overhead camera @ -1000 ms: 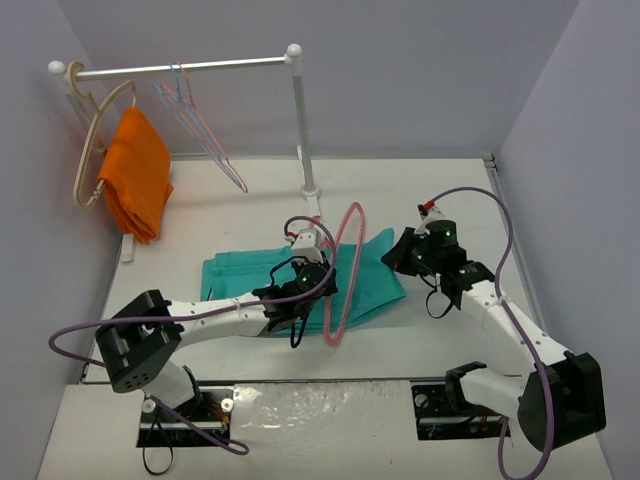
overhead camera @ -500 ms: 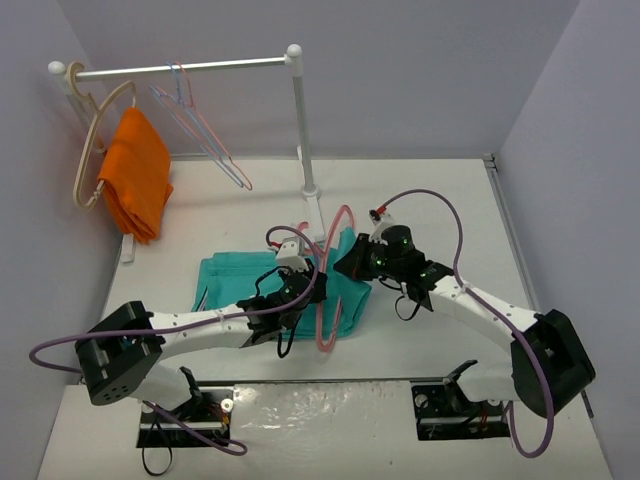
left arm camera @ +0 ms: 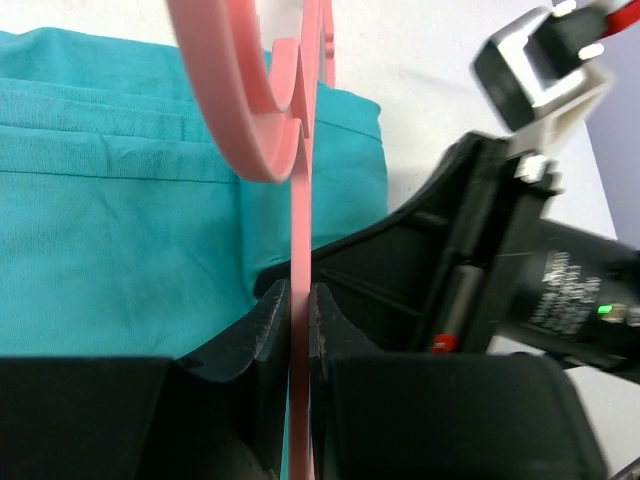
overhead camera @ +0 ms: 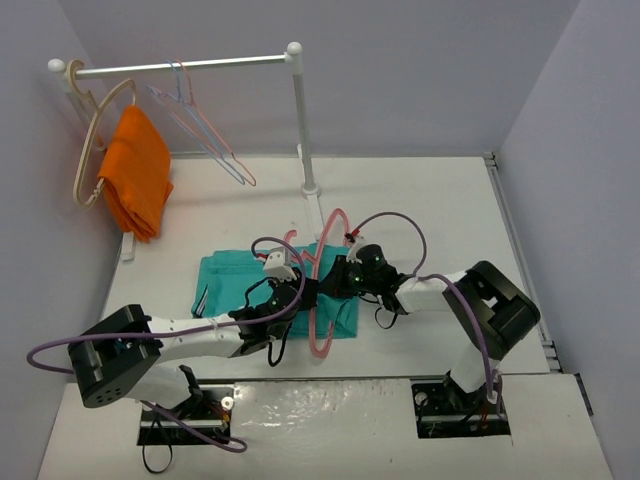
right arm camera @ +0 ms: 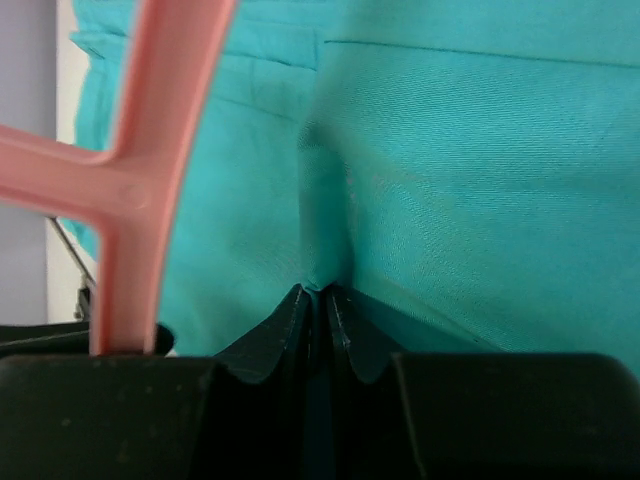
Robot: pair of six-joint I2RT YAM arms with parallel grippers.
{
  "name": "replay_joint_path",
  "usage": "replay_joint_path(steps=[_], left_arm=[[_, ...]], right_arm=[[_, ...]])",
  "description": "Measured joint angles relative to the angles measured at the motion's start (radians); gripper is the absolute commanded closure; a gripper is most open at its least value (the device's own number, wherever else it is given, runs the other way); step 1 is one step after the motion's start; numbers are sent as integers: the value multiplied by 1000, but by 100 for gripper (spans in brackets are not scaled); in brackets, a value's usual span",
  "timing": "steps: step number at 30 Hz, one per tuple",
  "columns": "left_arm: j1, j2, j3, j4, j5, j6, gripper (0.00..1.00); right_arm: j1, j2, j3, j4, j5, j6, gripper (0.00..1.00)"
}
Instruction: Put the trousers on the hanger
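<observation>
The teal-green trousers [overhead camera: 228, 279] lie folded on the table, left of centre. The salmon-pink hanger [overhead camera: 322, 340] stands on edge over their right end. My left gripper [overhead camera: 300, 297] is shut on the hanger's thin bar [left arm camera: 299, 250], holding it upright. My right gripper [overhead camera: 332, 282] reaches through the hanger from the right and is shut on a fold of the trousers [right arm camera: 440, 180]. In the right wrist view the hanger [right arm camera: 150, 170] crosses at the left. In the left wrist view the trousers [left arm camera: 110, 210] fill the left side and my right gripper's black body [left arm camera: 480, 260] sits right beside the hanger.
A white clothes rail [overhead camera: 180, 68] stands at the back left on a post [overhead camera: 302, 120]. On it hang a thick beige hanger [overhead camera: 92, 140] with an orange cloth [overhead camera: 135, 185] and thin pale blue and pink hangers [overhead camera: 205, 135]. Walls close both sides.
My right gripper has moved left across the table, pulling the trousers' right end through the hanger and over the rest. My left gripper and the hanger shifted slightly left.
</observation>
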Motion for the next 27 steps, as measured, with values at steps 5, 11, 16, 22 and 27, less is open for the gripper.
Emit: replay_joint_path(steps=[5,11,16,22,27], left_arm=[[0,19,-13,37,5,-10,100],[5,22,-26,55,-2,-32,100],[11,42,-26,64,-5,-43,100],[17,55,-26,67,-5,-59,100],[17,55,-26,67,-5,-65,100]], right_arm=[[30,73,23,18,9,-12,66],[49,-1,90,-168,60,-108,61],[49,-112,144,-362,144,-205,59],[51,-248,165,-478,186,-260,68],[54,-309,132,-489,182,-256,87]])
